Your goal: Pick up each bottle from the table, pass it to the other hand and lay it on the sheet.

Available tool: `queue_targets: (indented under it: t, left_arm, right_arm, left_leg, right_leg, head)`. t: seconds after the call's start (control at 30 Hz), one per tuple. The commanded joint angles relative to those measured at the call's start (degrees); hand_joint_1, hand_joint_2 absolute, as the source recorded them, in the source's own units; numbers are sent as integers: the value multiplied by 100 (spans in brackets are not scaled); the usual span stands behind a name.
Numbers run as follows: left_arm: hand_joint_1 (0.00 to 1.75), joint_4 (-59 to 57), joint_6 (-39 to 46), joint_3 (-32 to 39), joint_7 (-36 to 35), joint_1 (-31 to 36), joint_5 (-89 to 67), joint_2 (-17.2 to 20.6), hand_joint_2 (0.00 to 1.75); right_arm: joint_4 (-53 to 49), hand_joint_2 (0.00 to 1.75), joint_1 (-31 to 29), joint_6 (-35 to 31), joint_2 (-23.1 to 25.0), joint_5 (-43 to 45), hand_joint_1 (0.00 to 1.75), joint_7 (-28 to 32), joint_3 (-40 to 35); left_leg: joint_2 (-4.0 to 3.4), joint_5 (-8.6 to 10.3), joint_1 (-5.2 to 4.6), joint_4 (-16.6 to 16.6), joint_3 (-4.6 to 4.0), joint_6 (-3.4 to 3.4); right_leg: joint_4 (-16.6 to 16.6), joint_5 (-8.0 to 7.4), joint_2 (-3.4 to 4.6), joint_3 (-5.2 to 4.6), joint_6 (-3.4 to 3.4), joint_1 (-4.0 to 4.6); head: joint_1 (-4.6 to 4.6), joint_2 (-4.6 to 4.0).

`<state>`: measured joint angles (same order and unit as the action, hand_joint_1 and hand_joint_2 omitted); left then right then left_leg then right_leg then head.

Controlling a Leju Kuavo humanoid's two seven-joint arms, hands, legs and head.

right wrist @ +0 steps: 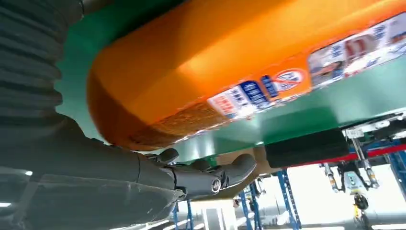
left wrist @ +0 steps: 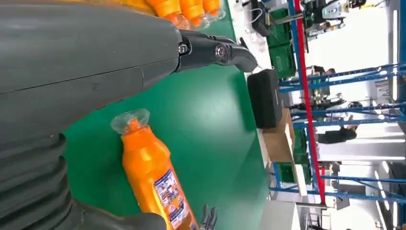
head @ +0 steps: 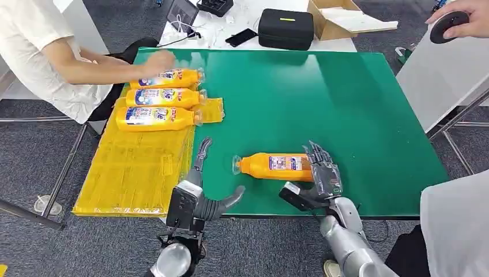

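An orange bottle [head: 270,165] lies on its side on the green table [head: 346,104], clear cap pointing toward my left. My right hand [head: 320,173] is at the bottle's base, fingers spread along it and thumb apart near the table's front edge; the bottle [right wrist: 215,62] looms just past its fingers [right wrist: 206,177]. My left hand [head: 199,187] is open at the front edge beside the yellow sheet [head: 132,173], a short way from the cap [left wrist: 130,120]. Three more orange bottles [head: 158,104] lie side by side at the sheet's far end.
A seated person at the far left has a hand [head: 158,60] on the farthest bottle. A black case [head: 285,27] and a cardboard box [head: 340,17] sit beyond the table. Another person's hand [head: 461,20] holds a dark round thing at the far right above a white table [head: 444,75].
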<state>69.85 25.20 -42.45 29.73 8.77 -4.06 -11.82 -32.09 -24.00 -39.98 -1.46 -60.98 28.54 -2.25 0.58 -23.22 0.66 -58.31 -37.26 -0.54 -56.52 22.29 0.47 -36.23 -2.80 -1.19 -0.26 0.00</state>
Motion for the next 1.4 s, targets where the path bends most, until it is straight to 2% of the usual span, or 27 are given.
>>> queue_targets:
  t: [0.03,0.47,0.7,0.8,0.83,0.93,0.97,1.0,1.03,1.07,1.1,1.13,1.4]
  left_arm:
    - [0,-384,32,-255,27,342,118,139,175]
    - [0,-435,-5,-293,22,418,177,108,175]
    - [0,-559,-43,-293,-21,522,256,46,175]
    - [0,-617,-72,-280,-50,546,301,28,175]
    - [0,-617,-72,-280,-50,546,301,28,175]
    - [0,-642,-91,-284,-55,542,324,30,175]
    - [0,-656,-110,-290,-51,542,338,36,175]
    - [0,-661,-71,-272,-59,544,334,28,175]
    - [0,-670,-129,-301,-57,554,373,34,175]
    - [0,-668,-132,-304,-57,555,374,33,175]
    - [0,-659,-153,-308,-59,557,390,37,175]
    - [0,-659,-153,-308,-59,557,390,37,175]
    - [0,-591,-267,-255,-74,578,512,5,175]
  right_arm:
    - [529,175,-533,-2,128,-236,0,-101,24]
    - [1088,175,-782,51,110,-223,0,-366,-52]
    - [1346,175,-892,357,77,-214,0,-673,-99]
    - [1383,175,-894,426,73,-197,0,-703,-101]
    - [1383,175,-894,426,73,-197,0,-703,-101]
    - [1400,175,-858,470,81,-151,0,-698,-82]
    - [1438,175,-843,490,98,-178,0,-695,-29]
    - [1420,175,-813,550,95,-162,0,-680,-27]
    - [1453,175,-806,744,82,-120,0,-667,-31]
    - [1449,175,-802,748,73,-115,134,-663,-29]
    - [1460,175,-796,834,41,-134,145,-637,-70]
    - [1460,175,-796,834,41,-134,173,-637,-70]
    - [1508,175,-879,1037,-43,-222,175,-771,-232]
  left_leg:
    - [-17,-9,1,1,26,0]
    - [-11,-12,2,1,34,0]
    - [-8,-7,0,3,26,-1]
    - [-7,-13,4,0,42,-1]
    - [-2,-2,1,4,19,-1]
    - [-3,-3,1,3,22,0]
    - [-8,-17,5,2,56,-1]
    - [-2,-4,2,4,28,0]
    - [-4,-10,4,4,45,0]
    - [-2,-8,4,4,37,0]
    - [-1,-4,3,5,30,0]
    - [-2,-10,5,3,46,0]
    - [0,-3,2,3,37,0]
  right_leg:
    - [2,5,9,22,13,5]
    - [3,9,2,33,14,6]
    - [3,6,0,24,11,3]
    - [4,12,-4,43,17,8]
    - [5,3,-4,19,8,3]
    - [4,4,-3,20,8,4]
    - [6,15,-5,56,21,11]
    - [5,5,-6,27,11,5]
    - [7,10,-7,43,17,9]
    - [6,8,-7,37,14,8]
    - [6,5,-7,29,11,6]
    - [6,11,-9,45,16,9]
    - [5,5,-8,34,11,5]
  head:
    - [0,0]
    - [0,0]
    - [0,0]
    - [0,0]
    - [0,0]
    - [0,0]
    - [0,0]
    - [0,0]
    - [0,0]
    - [0,0]
    - [0,0]
    - [0,0]
    - [0,0]
